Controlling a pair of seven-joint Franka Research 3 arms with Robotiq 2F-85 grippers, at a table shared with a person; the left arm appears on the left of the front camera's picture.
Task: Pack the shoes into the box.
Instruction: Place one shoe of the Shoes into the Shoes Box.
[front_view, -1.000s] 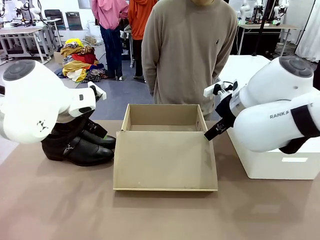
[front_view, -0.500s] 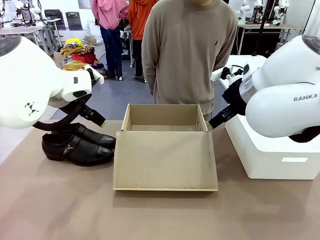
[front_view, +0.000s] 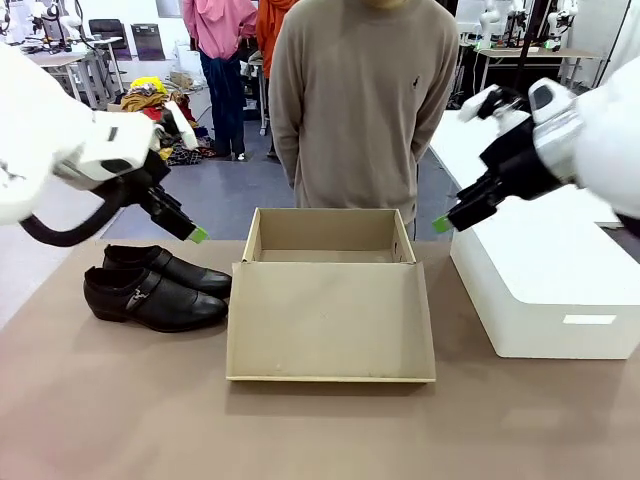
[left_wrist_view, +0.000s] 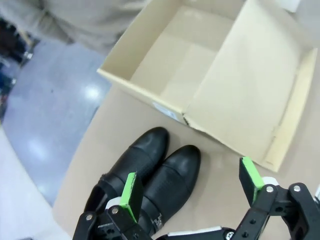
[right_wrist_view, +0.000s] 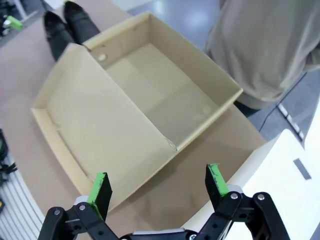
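Shoes: 2 black buckled dress shoes side by side on worktop, just left of box | box: tan cardboard shoebox, centre, flap lid lying open toward near edge | left tool: fingers apart, in air above shoes | right tool: fingers apart, in air above box's far right corner, near white box

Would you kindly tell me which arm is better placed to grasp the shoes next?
Left: the left gripper, open, is rising well above the shoes; the right gripper hangs at the other side of the box.
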